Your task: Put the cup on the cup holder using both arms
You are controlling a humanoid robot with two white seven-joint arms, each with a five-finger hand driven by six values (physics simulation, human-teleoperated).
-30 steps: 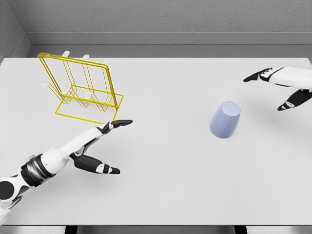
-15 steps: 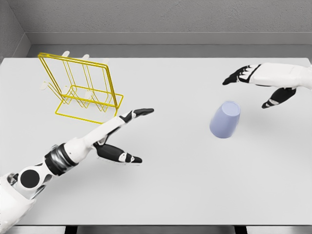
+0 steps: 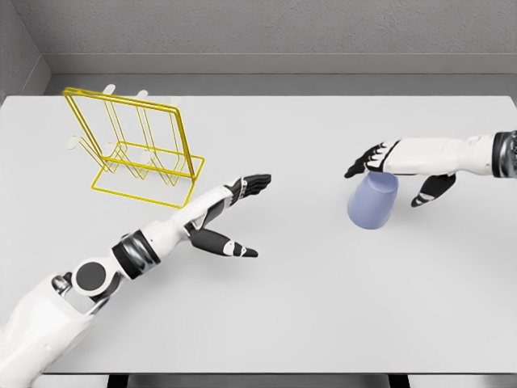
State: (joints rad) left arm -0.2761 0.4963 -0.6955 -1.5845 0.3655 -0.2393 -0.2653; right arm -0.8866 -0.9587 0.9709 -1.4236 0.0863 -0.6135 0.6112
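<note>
- right hand (image 3: 396,166) spread open over the cup (image 3: 372,199), right of centre, poised to grasp
- left hand (image 3: 230,212) open mid-frame, empty; rack (image 3: 133,145) upper left

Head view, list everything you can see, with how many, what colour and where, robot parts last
Table: one, white, fills most of the view.
Cup holder: one, yellow wire rack with pale pegs, far left of the table.
Cup: one, pale lilac, upside down and tilted, right of centre.
Wall: grey, behind the table.
Left hand: one, white and black, fingers spread, mid-table, holding nothing.
Right hand: one, white and black, fingers open just above the cup's upturned base, not gripping.
</note>
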